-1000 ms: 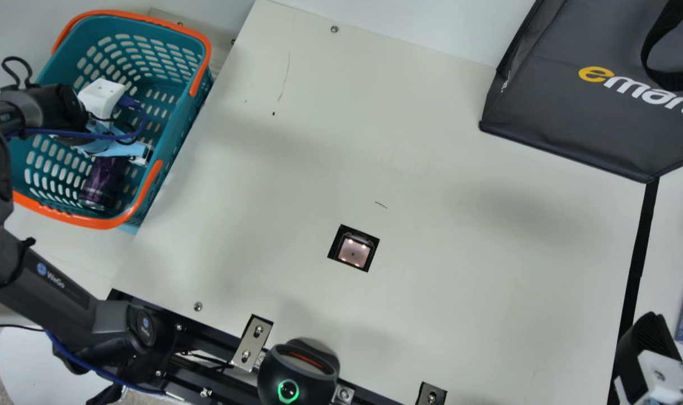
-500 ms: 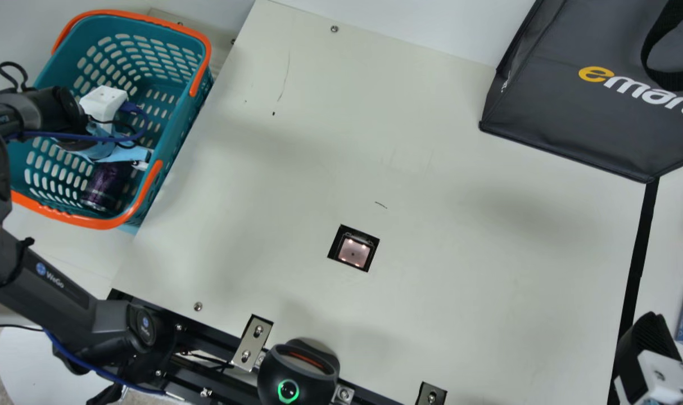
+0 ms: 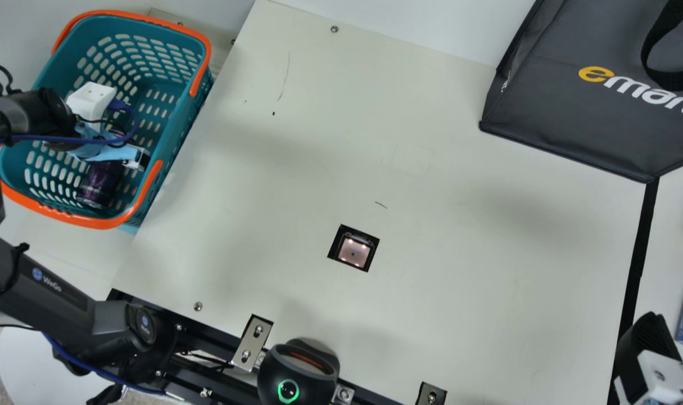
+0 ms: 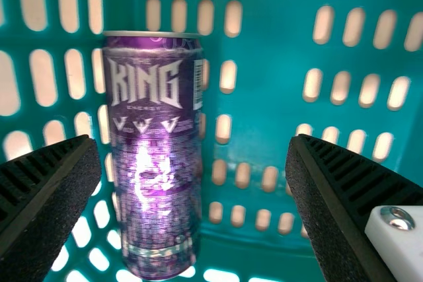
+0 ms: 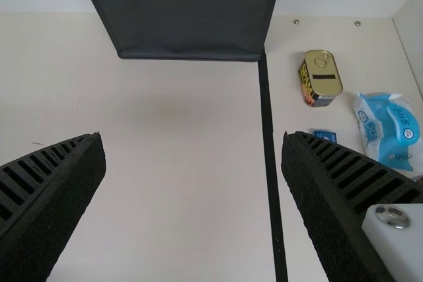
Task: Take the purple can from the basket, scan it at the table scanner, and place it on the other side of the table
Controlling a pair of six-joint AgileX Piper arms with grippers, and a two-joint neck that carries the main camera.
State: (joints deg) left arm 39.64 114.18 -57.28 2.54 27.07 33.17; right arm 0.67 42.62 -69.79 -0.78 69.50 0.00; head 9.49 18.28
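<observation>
Left gripper (image 3: 112, 152) shifted slightly toward the outer edge of the basket (image 3: 179, 138) relative to the prior frame. Condition: released, fingers spread. Purple can (image 4: 155, 183) located inside the basket, toward its near edge; left wrist view places it between the fingertips, closer to one. Right gripper (image 3: 649, 343): likewise unclenched, near the right near corner of the table (image 3: 459, 270).

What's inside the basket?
In the basket there's a purple can, and my left claw is in there too, open. My left arm covers part of the inside, so I can't tell if something else hides under it.
</observation>
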